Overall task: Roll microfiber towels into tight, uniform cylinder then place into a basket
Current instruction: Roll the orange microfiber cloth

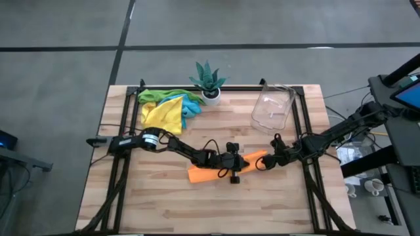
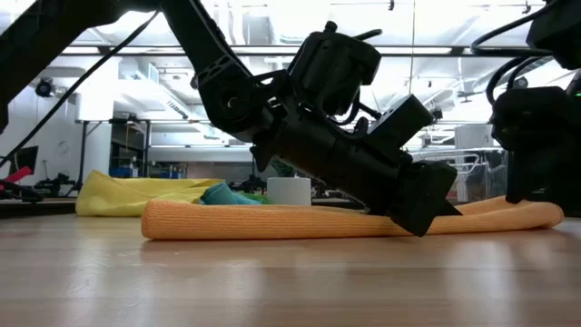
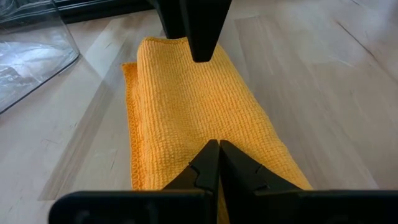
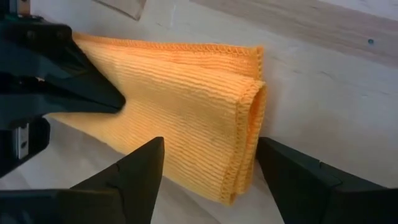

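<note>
Tool-wise, two at work over the worktop [image 1: 164, 203]: left tool [image 1: 235, 172] pressed together, tips down on the orange towel [image 1: 216, 169] near its middle, pinning rather than pinching; right tool [image 1: 262, 161] spread wide, straddling the towel's folded end [image 4: 249, 124] without gripping it. Lies as a loose flattened roll between the two tools, long axis running from one tool toward the other, rising slightly toward the right tool's side. Judged nearer to the free end: the right arm, so likely the one to tighten or lift. Stands beyond the right tool, well apart, toward the far edge: the clear basket [image 1: 272, 108], holding nothing visible. Heaped far beyond the left arm: remaining towels [image 1: 167, 108], yellow, green and blue, beside a potted plant [image 1: 209, 80].
</note>
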You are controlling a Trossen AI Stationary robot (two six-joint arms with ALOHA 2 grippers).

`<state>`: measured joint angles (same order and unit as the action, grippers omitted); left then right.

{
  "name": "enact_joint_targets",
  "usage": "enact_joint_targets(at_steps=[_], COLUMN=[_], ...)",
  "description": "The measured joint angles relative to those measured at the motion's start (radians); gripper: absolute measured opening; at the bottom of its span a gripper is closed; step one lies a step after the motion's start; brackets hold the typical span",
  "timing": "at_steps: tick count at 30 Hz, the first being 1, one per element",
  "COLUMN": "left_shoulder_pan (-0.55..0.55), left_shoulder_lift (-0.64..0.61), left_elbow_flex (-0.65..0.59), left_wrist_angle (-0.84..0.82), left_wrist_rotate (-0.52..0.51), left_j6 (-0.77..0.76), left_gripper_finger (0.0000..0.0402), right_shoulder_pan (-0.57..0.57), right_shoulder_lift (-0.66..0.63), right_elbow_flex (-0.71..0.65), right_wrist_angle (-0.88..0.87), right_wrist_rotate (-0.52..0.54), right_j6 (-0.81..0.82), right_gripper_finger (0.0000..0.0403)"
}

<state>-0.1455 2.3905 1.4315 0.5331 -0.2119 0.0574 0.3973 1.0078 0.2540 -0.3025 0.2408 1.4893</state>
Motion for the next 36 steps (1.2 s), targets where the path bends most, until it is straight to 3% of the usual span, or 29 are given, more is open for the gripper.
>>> enact_joint_targets(at_steps=[6,14,15,23,36], left_shoulder_pan=[0.0,0.0,0.0,0.01,0.011], left_shoulder_lift=[0.0,0.0,0.0,-0.004,-0.005], left_elbow_flex=[0.0,0.0,0.0,0.0,0.0], left_wrist_angle=[0.0,-0.002,-0.002,-0.007,-0.017], left_wrist_rotate=[0.0,0.0,0.0,-0.009,-0.006], left_j6=[0.0,0.0,0.001,0.001,-0.02], left_gripper_finger=[0.0,0.0,0.0,0.0,0.0], right_shoulder_pan=[0.0,0.0,0.0,-0.001,-0.001], right_shoulder_lift=[0.053,0.106,0.097,0.04,0.133], right_elbow_flex=[0.033,0.043,0.042,0.15,0.289], right_wrist_angle=[-0.007,-0.075,-0.079,-0.31,-0.311], right_wrist_rotate=[0.019,0.034,0.033,0.068,0.101], right_j6=[-0.012,-0.054,-0.066,-0.128,-0.193], right_gripper_finger=[0.0215,0.0032,0.0022,0.001,0.0009])
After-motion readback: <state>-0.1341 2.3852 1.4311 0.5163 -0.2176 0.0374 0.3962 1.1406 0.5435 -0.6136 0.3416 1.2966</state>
